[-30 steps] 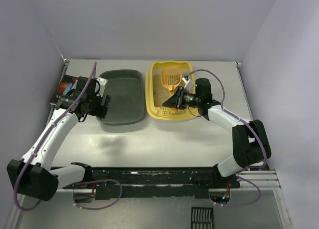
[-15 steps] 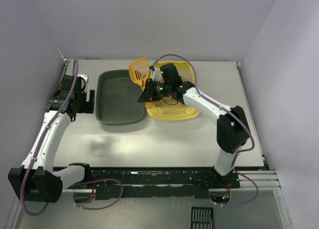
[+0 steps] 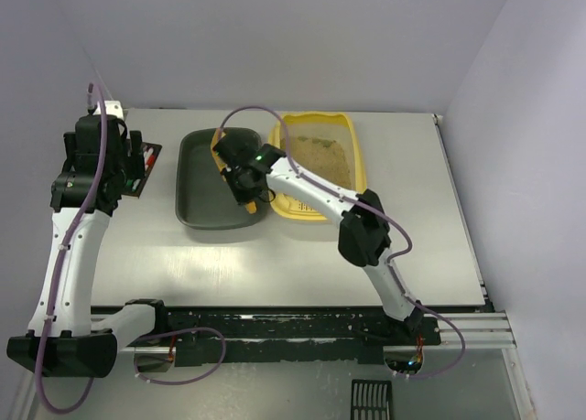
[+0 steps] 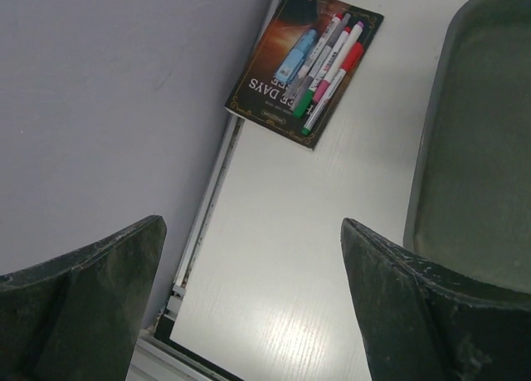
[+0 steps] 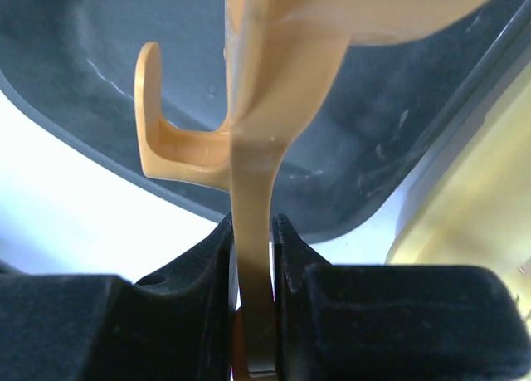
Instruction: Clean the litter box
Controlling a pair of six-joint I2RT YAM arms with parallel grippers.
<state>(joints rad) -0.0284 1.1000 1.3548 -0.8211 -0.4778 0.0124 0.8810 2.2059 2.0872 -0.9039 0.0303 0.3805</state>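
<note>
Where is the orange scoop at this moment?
Near the top view's centre, the scoop is clamped in the right end effector over the right side of the dark grey tray, just left of the litter box.

Bright, even light; soft shadows; blurred foregrounds.

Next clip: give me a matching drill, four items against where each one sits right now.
Items:
1. Yellow rectangular plastic litter box
2. Dark grey-green plastic tray
3. Orange-yellow plastic scoop
4. Dark book with marker pens on top

Places:
A. Pinched in the right gripper, over the dark tray
B. Far left of the table
C. Furthest right, holding beige litter
D. Between the book and the litter box

Pairs: 1-C, 2-D, 3-A, 4-B.
</note>
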